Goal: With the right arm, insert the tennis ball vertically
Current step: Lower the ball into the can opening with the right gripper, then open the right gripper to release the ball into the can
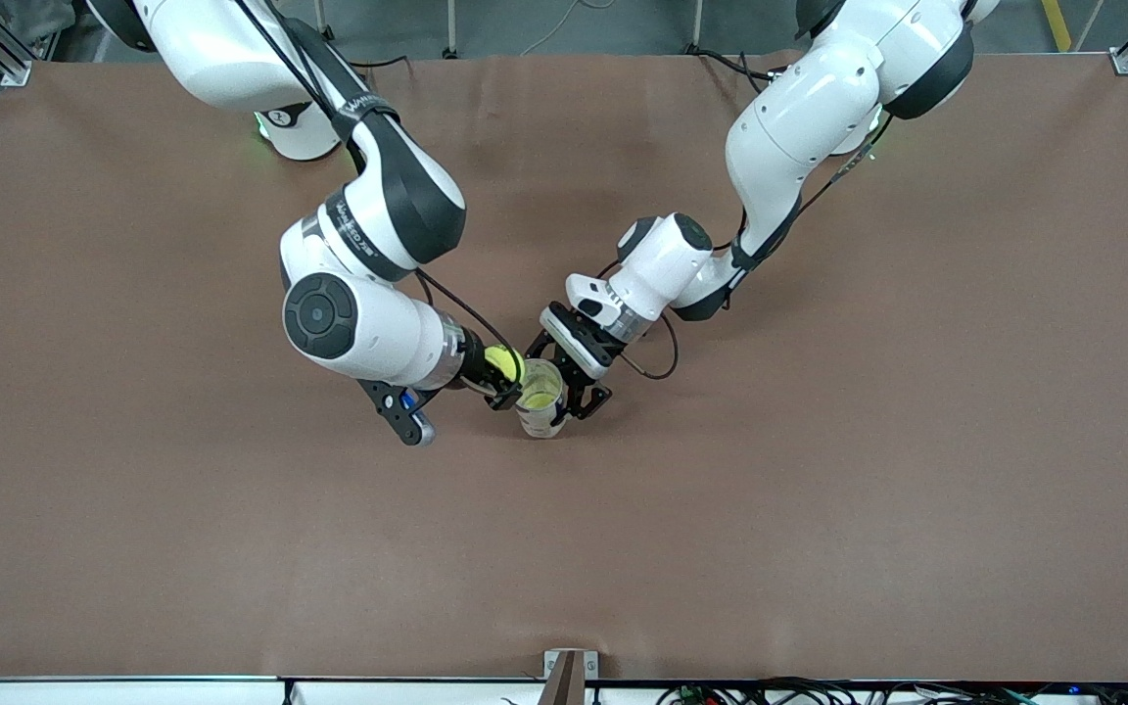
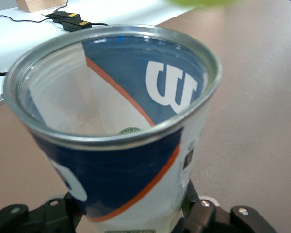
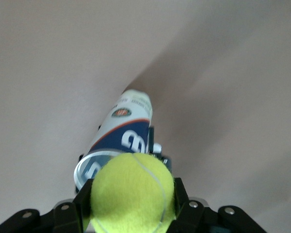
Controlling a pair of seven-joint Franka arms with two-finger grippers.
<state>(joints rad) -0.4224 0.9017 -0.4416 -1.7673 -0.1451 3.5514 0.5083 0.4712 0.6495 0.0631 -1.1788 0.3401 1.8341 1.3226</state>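
The wide brown matte counter [image 1: 819,509] carries only the job in hand, and it looks better than halfway done: the clear plastic tennis-ball can [image 1: 541,399], with its metal rim and blue-and-white label, stands upright, gripped low on its body by the left end effector [image 1: 579,392]. The right end effector [image 1: 503,377] is clenched on the fuzzy yellow-green tennis ball [image 1: 503,363], just beside and above the can's open mouth. Lowering the ball in remains.
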